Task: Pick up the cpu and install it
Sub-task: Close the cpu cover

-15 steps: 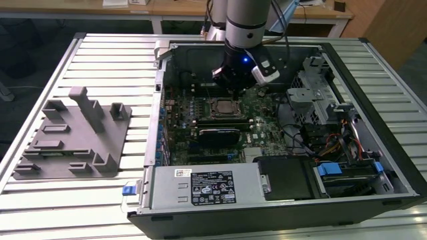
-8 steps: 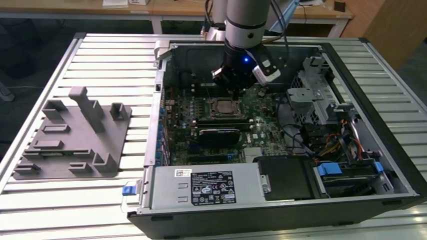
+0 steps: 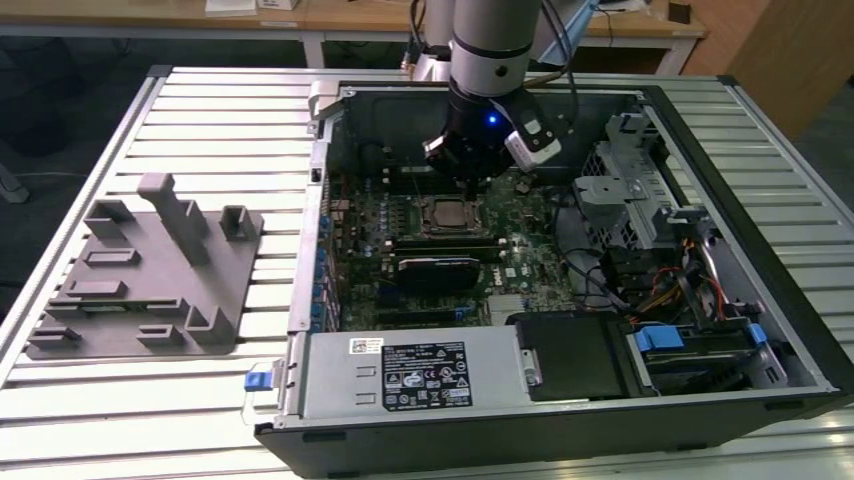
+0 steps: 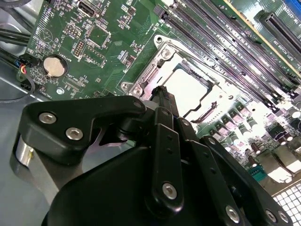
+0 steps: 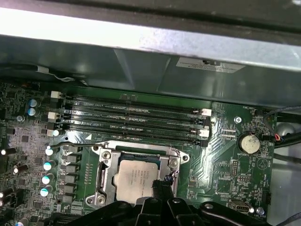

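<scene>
The cpu point(image 5: 136, 181) lies flat in the metal socket frame point(image 5: 104, 172) on the green motherboard, its silvery top facing up; it also shows in the second wrist view point(image 4: 188, 89) and in the exterior view point(image 3: 447, 211). My gripper point(image 5: 161, 182) hangs just above the cpu's edge on the side nearest the coin battery. Its black fingers are pressed together with nothing between them, and their joined tip point(image 4: 162, 92) hides part of the socket frame. In the exterior view the gripper point(image 3: 470, 182) hovers over the board inside the open computer case point(image 3: 310, 300).
Several memory slots point(image 5: 131, 117) run beside the socket, towards the case wall. A coin battery point(image 5: 248, 143) sits nearby. A black heatsink block point(image 3: 434, 270), the power supply point(image 3: 414, 372) and a drive cage point(image 3: 641, 200) crowd the case. A grey fixture tray point(image 3: 147, 270) rests on the slatted table.
</scene>
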`<state>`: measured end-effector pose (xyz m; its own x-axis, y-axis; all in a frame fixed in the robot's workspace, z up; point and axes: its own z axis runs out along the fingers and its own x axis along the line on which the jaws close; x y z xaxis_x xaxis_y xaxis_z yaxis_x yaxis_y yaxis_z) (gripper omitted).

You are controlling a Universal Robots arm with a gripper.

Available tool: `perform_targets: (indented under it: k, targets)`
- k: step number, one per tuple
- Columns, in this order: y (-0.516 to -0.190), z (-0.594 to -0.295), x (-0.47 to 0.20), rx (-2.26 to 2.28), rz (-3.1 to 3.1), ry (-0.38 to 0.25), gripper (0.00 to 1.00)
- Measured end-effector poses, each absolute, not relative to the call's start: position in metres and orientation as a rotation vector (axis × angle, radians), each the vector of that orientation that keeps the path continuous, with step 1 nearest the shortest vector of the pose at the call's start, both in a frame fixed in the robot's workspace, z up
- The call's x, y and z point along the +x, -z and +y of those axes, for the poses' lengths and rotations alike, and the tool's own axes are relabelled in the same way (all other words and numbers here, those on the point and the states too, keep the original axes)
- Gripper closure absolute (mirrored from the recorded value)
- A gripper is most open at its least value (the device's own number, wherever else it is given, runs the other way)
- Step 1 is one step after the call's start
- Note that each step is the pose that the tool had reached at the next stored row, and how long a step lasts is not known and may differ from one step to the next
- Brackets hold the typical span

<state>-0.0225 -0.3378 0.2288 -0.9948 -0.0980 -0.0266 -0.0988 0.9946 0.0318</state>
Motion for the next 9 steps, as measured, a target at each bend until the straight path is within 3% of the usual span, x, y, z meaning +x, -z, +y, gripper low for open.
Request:
perform_targets:
  k: [9]
  targets:
    - [-0.2288,-0.338,-0.0225,-0.125,3.113,-0.051,0.89]
